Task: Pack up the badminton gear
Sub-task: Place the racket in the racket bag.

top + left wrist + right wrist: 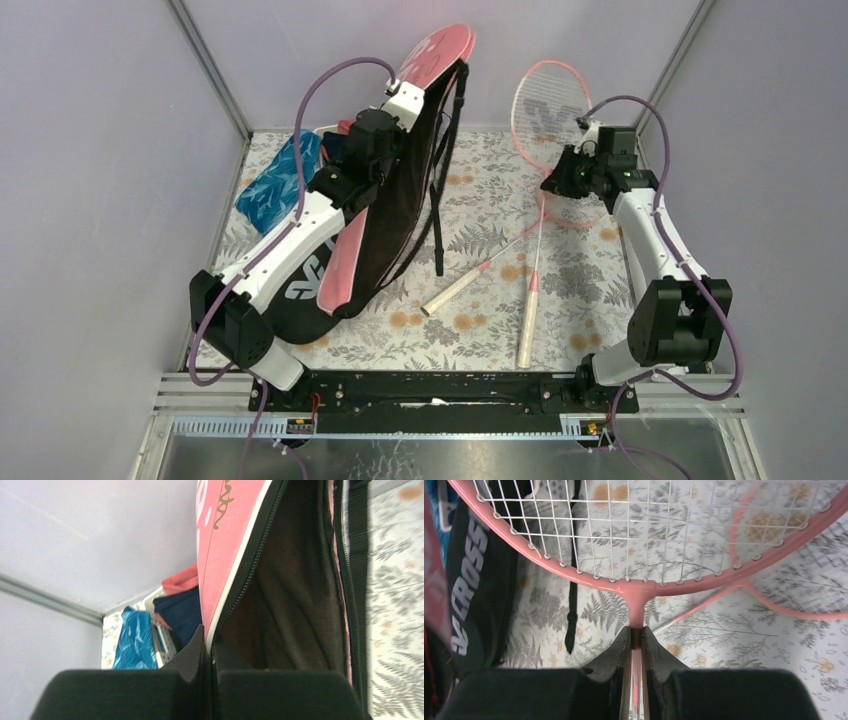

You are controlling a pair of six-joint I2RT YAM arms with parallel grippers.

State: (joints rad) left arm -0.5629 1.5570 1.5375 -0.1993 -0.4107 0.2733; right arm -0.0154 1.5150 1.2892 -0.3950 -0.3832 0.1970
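Pink fabric along the zip edge of the pink bag [225, 540] is pinched between the closed fingers of the left gripper [210, 640]. The bag is held raised at the back left, with its dark lining exposed. A black CROSSWAY bag [300, 290] is noted under the left arm. The right gripper [636, 635] is clamped on the shaft of a pink racket [636, 587], just below the head. A second racket [455, 290] lies flat on the floral table [480, 180].
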